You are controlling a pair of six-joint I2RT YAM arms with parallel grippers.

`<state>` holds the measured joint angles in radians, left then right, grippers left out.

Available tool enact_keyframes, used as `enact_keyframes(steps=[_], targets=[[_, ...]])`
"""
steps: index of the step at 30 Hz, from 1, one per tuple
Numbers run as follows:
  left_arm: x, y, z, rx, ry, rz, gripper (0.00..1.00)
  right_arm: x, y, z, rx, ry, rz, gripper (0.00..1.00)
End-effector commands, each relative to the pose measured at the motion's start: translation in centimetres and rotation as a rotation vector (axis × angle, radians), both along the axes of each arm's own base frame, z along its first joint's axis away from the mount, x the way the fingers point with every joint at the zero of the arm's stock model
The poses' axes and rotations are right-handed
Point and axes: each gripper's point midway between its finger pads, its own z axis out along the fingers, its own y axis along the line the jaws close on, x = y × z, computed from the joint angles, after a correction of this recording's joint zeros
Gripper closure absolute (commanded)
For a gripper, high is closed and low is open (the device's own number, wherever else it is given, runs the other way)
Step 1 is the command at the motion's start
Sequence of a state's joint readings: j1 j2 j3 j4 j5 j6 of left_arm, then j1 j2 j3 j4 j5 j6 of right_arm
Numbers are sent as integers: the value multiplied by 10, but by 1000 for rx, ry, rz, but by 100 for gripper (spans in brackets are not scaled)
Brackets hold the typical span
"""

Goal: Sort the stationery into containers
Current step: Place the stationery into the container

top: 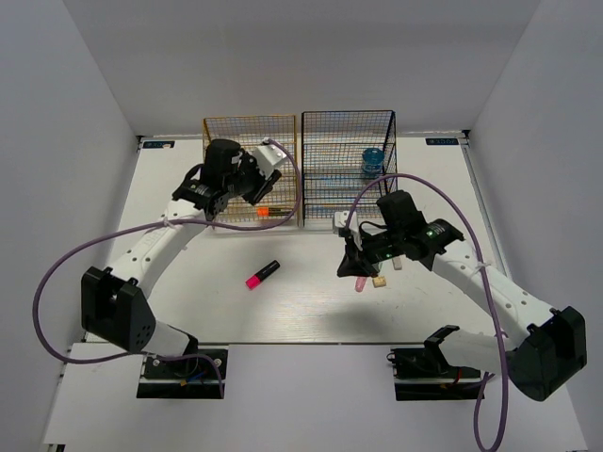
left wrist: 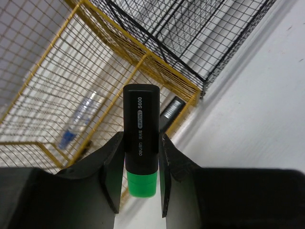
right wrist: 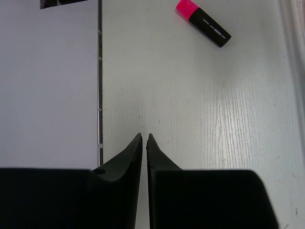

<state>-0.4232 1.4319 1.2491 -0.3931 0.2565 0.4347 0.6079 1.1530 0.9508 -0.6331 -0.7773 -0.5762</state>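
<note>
My left gripper (top: 256,185) is shut on a black highlighter with a green cap (left wrist: 140,138), held in front of the gold-yellow wire rack (top: 250,132). That rack holds an orange-capped highlighter (top: 267,211) and a clear blue-capped tube (left wrist: 81,119). The black wire rack (top: 349,122) holds a round blue jar (top: 372,162). A pink-capped highlighter (top: 263,274) lies on the table and also shows in the right wrist view (right wrist: 203,22). My right gripper (top: 350,266) is shut and empty, well above the table beside pastel sticks (top: 362,282). No scissors are in view.
The two racks stand side by side at the back of the white table (top: 311,311), also seen in the left wrist view, gold (left wrist: 143,57) and black (left wrist: 200,33). White walls enclose the table. A small white block (top: 341,220) sits at the black rack's foot.
</note>
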Motion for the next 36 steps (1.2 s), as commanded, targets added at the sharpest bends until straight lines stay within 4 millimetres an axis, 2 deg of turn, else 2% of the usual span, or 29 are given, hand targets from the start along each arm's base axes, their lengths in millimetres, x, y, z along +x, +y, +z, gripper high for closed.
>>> enact_keyframes(steps=[1, 4, 5, 7, 11, 14, 16, 17, 18, 19, 21, 24, 26, 27, 28, 29, 30, 32, 33, 34, 35, 36], targets=[[18, -3, 16, 65, -90, -136, 100, -3, 1, 3, 25, 12, 15, 90], [28, 5, -3, 142, -81, -121, 100, 2, -1, 2, 28, 9, -3, 90], [34, 6, -1, 150, -115, -108, 100, -2, 1, 2, 29, 12, 11, 88], [40, 8, -9, 216, -156, -108, 100, 1, 0, 1, 28, 11, 3, 88], [46, 13, -29, 291, -148, -107, 100, 2, 0, 1, 26, 18, -3, 87], [51, 15, -35, 309, -162, -100, 100, 3, -1, 1, 26, 15, -9, 85], [51, 16, -37, 304, -163, -89, 89, 4, -2, -1, 23, 18, -14, 83], [51, 15, -37, 290, -157, -74, 79, 6, -3, -1, 23, 18, -18, 81], [51, 16, -39, 288, -158, -69, 53, 5, -3, -1, 23, 20, -18, 79], [51, 16, -38, 287, -159, -63, 44, 6, -3, 0, 26, 18, -21, 79], [49, 19, -38, 279, -150, -36, 40, 7, -4, 0, 25, 21, -25, 78], [48, 19, -27, 257, -163, -13, 35, 8, -5, -1, 27, 24, -29, 77], [46, 19, -13, 230, -190, 9, 37, 8, -5, -1, 29, 25, -30, 77], [47, 19, -3, 214, -205, 22, 44, 9, -6, -1, 27, 32, -36, 77], [38, 16, 12, 186, -213, 34, 90, 11, -6, -1, 22, 30, -48, 88], [33, 14, 17, 146, -191, 71, 100, 12, -7, -2, 18, 33, -55, 98], [25, 13, 18, 140, -165, 82, 100, 14, -7, -1, 10, 47, -76, 100], [-12, 3, 22, 58, -59, 90, 100, 19, -10, -5, -9, 56, -110, 100], [-34, 1, 9, 68, 42, 65, 99, 20, -10, -4, -7, 57, -112, 100], [-51, -7, 5, 49, 95, 48, 91, 20, -9, -3, -5, 51, -100, 93], [-83, 3, -22, 103, 255, 55, 53, 17, -10, -4, -10, 82, -91, 15], [-98, -3, -31, 112, 309, 32, 42, 11, -11, -6, -16, 93, -62, 9]])
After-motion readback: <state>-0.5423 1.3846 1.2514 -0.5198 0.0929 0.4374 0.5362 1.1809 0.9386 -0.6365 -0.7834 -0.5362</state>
